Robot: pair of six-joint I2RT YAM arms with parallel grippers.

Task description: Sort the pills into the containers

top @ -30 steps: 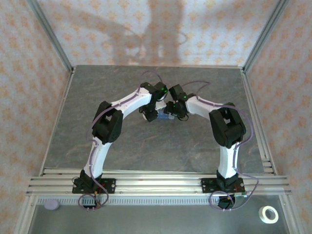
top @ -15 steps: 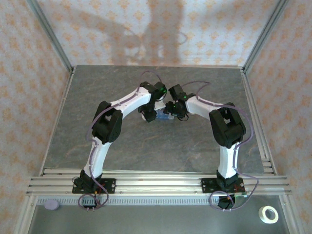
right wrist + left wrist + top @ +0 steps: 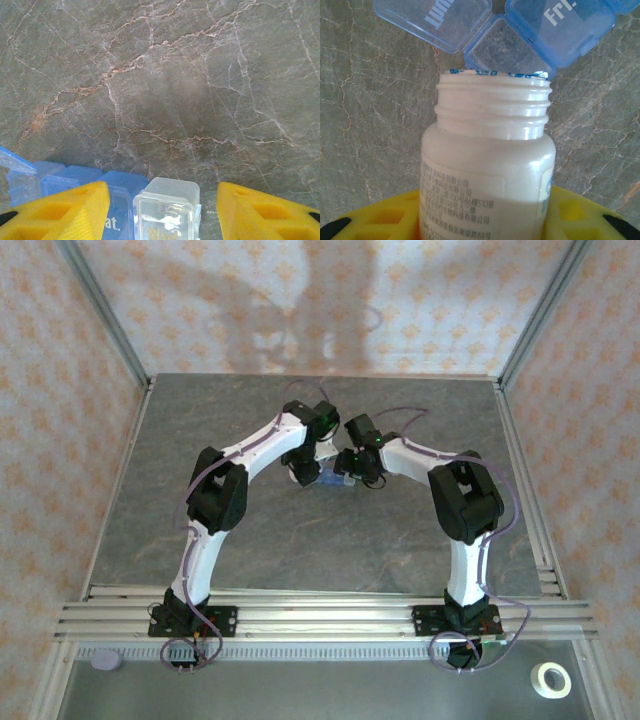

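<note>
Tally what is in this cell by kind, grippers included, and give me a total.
Grippers: 2 (left gripper, right gripper)
White pill bottle: 1
Blue pill organiser: 1
Roll of tape: 1
Purple disc: 1
Total: 6

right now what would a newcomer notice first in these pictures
First, the uncapped white bottle held in the left gripper, its mouth close to the open lids of the blue pill organiser. Then, in the right wrist view, a clear compartment at the strip's end sits between the yellow fingers of the right gripper.
</note>
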